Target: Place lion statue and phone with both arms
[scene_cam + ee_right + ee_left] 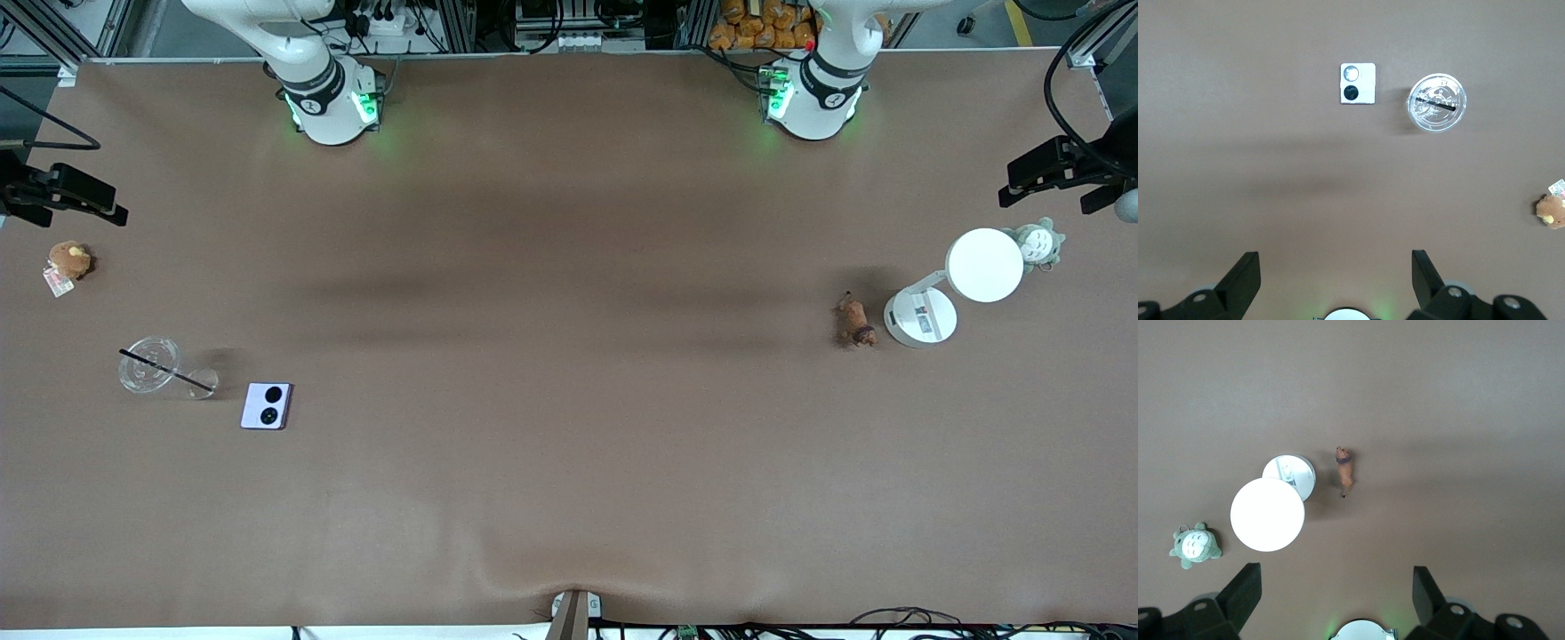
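Phone (pixel 266 405) lay flat on the desk (pixel 569 498), nearest the camera, toward the right arm's end. Thin, stiff, probably slick; best pinched by the edges. Lion statue (pixel 857 322) sat beside the white lamp (pixel 953 289): tiny, light, graspable mid-body. Left hand (pixel 1337 587) and right hand (pixel 1335 267) hung high, fingers apart, empty.

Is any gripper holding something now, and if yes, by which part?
Nothing is held. The left gripper and right gripper are open; the lion statue and phone lie on the table.

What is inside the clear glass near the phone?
A thin black stick stands slanted in the glass, its end passing over the rim. Nothing else shows through its clear bottom.
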{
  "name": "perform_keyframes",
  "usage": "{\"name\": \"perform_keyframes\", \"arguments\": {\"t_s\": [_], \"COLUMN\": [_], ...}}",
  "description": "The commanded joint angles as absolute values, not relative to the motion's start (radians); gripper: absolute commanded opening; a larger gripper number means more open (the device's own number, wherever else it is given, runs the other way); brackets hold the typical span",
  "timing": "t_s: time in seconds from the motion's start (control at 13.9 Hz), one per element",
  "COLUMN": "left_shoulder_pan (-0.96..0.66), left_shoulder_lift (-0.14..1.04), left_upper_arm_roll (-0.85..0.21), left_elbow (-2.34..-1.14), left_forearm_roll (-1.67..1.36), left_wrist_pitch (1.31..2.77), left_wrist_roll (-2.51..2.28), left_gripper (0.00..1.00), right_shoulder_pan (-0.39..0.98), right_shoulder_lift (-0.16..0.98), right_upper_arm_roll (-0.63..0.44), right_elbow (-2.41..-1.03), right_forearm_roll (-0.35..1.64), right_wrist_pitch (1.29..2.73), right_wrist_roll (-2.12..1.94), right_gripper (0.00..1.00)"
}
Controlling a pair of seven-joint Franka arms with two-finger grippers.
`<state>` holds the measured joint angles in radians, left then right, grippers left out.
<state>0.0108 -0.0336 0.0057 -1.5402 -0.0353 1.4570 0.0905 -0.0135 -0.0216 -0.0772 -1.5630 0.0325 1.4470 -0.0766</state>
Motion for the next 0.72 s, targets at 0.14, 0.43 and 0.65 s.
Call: {"name": "perform_keyframes", "arguments": {"t_s": [0.14, 0.43, 0.65], "left_shoulder_pan": [0.005, 0.006, -0.001], "left_shoulder_lift": [-0.021, -0.020, -0.018], "left_upper_arm_roll": [0.005, 0.003, 0.003], "left_elbow": [-1.514, -1.514, -1.516], "left_forearm_roll": [-0.014, -0.017, -0.015], "left_wrist_pitch": [1.456, 1.454, 1.454], "left_wrist_roll": [0.089, 0.089, 0.087], "left_gripper": [1.00, 1.00, 1.00], "right_shoulder_pan": [-0.026, 0.027, 0.075], "right_shoulder_lift": [-0.060, -0.058, -0.052], "right_upper_arm_roll": [-0.058, -0.037, -0.037], "right_elbow": [-1.568, -1.568, -1.575], "right_forearm_roll": [0.020, 0.021, 0.017], "right_wrist_pitch": [1.442, 1.447, 1.443], "right_wrist_roll": [-0.071, -0.071, -0.072], "right_gripper": [1.00, 1.00, 1.00]}}
